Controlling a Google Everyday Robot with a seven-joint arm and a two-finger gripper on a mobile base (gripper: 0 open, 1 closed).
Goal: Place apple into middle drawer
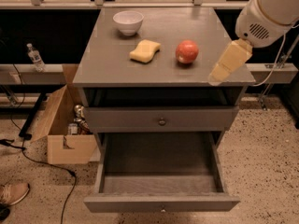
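Note:
The red apple sits on the grey cabinet top, right of centre. My gripper, beige and pointing down-left, hangs over the top's front right corner, a short way right of the apple and not touching it. It holds nothing that I can see. The middle drawer is pulled out wide at the bottom of the cabinet, and its box is empty. Above it is a closed grey drawer front with a round knob.
A yellow sponge lies left of the apple and a white bowl stands behind it. A cardboard box, cables and a shoe are on the floor to the left. A water bottle stands at the far left.

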